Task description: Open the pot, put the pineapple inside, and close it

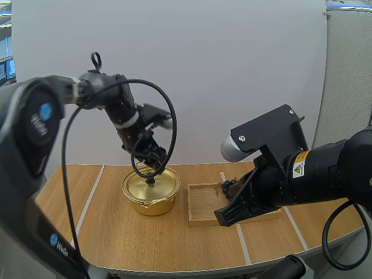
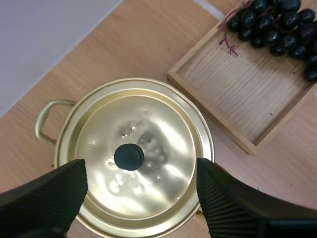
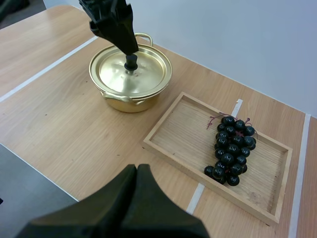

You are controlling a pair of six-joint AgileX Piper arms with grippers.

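A gold pot [image 1: 151,192] stands on the table with its lid [image 2: 143,148] on; the lid has a black knob [image 2: 129,156]. My left gripper [image 1: 152,170] hangs open just above the knob, one finger [image 2: 49,198] on each side of it, touching nothing. A bunch of dark grapes [image 3: 230,148] lies in a wooden tray [image 3: 178,134] to the right of the pot [image 3: 130,74]. My right gripper [image 3: 137,168] is shut on nothing, held above the table's front edge, short of the tray [image 1: 203,203]. I see no pineapple.
The tray [image 2: 237,94] sits close to the pot's right side, with the grapes [image 2: 277,25] across its middle. White tape lines [image 3: 44,72] cross the wooden tabletop. Bare table lies left of the pot and in front of it.
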